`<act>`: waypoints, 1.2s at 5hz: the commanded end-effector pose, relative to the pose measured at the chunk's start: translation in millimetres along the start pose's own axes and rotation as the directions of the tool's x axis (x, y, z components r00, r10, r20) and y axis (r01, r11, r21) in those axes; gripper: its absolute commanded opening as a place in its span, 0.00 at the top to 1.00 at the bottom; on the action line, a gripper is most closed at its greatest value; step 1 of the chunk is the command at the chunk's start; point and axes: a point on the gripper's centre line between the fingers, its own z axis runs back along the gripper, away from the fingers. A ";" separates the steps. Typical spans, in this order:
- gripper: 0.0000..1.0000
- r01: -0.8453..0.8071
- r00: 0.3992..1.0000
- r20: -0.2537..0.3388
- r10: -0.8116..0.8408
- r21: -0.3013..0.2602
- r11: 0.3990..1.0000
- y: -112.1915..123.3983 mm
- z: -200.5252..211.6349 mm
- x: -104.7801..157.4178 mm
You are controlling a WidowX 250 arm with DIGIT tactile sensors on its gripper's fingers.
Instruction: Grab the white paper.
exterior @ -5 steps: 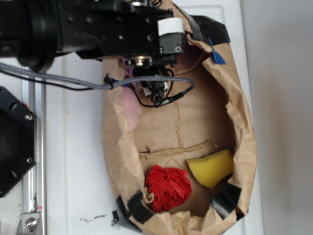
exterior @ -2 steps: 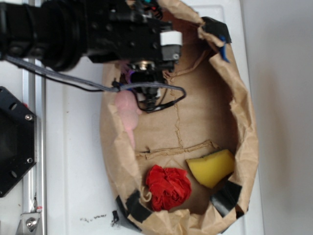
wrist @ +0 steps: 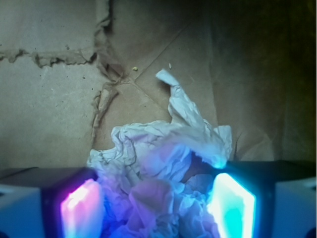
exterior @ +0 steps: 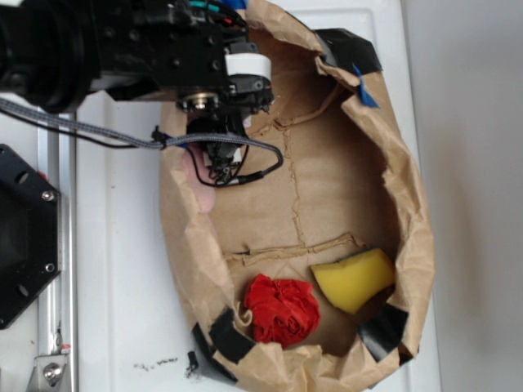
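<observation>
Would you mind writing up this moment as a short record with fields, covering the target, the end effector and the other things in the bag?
target: white paper, a crumpled wad lying on the brown paper bag
end effector: lit fingers on either side of the wad, open
contact: cannot tell whether the pads touch the paper
exterior view: arm hides the paper
other items: red wad, yellow sponge, pink plush toy at the bag's left wall
</observation>
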 end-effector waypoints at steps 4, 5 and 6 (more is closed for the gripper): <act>1.00 -0.050 0.997 0.052 0.050 0.011 0.999 6.8 22.5 5.9; 1.00 -0.049 0.994 0.102 0.048 0.007 0.999 -1.7 36.1 7.3; 1.00 -0.080 0.989 0.121 0.088 -0.069 0.994 -10.9 65.6 18.2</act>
